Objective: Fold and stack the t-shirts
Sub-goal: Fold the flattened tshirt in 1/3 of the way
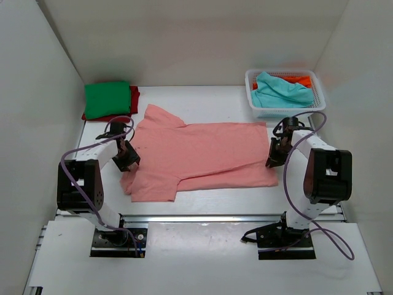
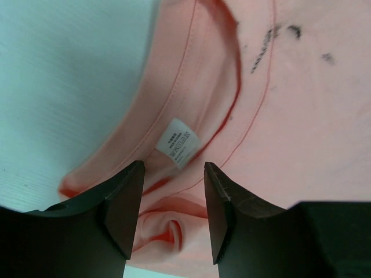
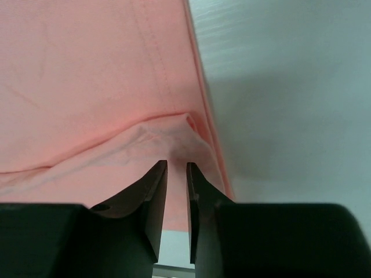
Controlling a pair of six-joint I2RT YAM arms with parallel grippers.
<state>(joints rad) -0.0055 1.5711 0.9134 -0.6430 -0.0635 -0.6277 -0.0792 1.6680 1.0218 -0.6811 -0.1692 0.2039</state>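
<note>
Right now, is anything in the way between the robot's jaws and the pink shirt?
No, nothing visible. The left gripper hangs right over the pink shirt at its collar, jaws open; the right gripper sits at the hem, jaws nearly together. Only bare cloth lies before each.

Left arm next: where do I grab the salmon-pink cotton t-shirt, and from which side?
Pinch the collar beside the white label, coming straight down from above. The salmon-pink t-shirt lies flat, leaving little else to catch; the collar band is doubled and raised, and the open left gripper hangs over it.
</note>
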